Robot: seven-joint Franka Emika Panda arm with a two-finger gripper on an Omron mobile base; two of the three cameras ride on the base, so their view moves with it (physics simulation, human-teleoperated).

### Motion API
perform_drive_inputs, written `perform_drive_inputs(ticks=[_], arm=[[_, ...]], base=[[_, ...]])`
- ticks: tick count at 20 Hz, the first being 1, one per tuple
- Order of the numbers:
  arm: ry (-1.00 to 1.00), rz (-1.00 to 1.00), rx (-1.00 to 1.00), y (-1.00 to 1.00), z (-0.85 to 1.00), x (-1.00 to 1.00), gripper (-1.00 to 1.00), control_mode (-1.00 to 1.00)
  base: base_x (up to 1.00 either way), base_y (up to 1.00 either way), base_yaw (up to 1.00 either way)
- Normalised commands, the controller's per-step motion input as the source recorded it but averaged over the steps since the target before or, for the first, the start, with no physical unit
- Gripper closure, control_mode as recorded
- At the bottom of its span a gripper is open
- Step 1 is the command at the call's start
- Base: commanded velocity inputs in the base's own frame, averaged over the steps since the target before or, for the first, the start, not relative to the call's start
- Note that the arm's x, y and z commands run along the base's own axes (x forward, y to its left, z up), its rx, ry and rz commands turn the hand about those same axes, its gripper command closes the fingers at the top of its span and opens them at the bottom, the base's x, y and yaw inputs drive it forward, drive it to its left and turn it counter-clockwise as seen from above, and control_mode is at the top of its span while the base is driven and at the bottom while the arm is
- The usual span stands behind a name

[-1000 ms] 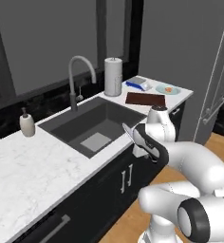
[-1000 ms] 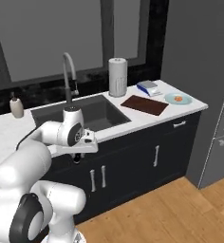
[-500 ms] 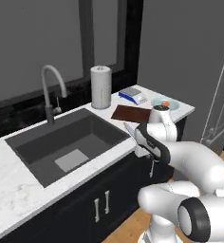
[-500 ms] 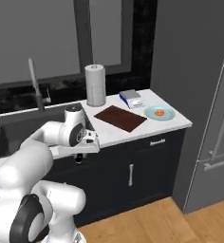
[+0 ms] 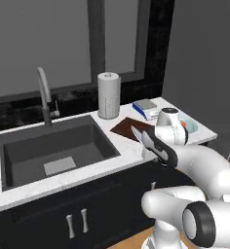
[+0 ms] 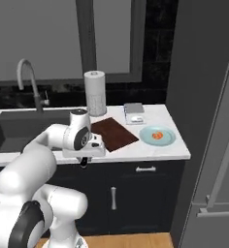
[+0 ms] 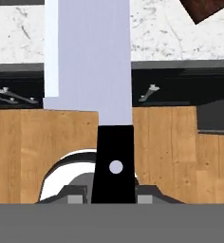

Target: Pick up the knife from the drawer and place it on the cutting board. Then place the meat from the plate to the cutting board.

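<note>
Your tool [image 5: 153, 146] stays clenched on the knife [image 7: 92, 61]. Both base views have shifted sideways: board [image 6: 111, 134] and meat [image 6: 156, 135] now sit mid-frame on the counter [image 6: 150, 150].

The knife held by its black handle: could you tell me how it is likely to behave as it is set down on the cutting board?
The knife looks rigid, so its broad silver blade should not flex. Gripped at the handle end with the long blade reaching past the gripper, it may tend to pivot. Being flat, it should lie still on the cutting board rather than roll.
</note>
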Motion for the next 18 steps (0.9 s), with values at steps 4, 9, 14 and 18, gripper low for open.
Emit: perform_drive_inputs(ticks=[4,9,14,18], arm=[[0.00,0.00,0.00,0.00,0.00,0.00,1.00,1.00],[0.00,0.00,0.00,0.00,0.00,0.00,1.00,1.00],[0.00,0.00,0.00,0.00,0.00,0.00,1.00,1.00],[0.00,0.00,0.00,0.00,0.00,0.00,1.00,1.00]], base=[[0.27,-0.75,0.66],[0.28,-0.45,0.37],[0.01,-0.07,-0.13],[0.31,-0.14,-0.39]])
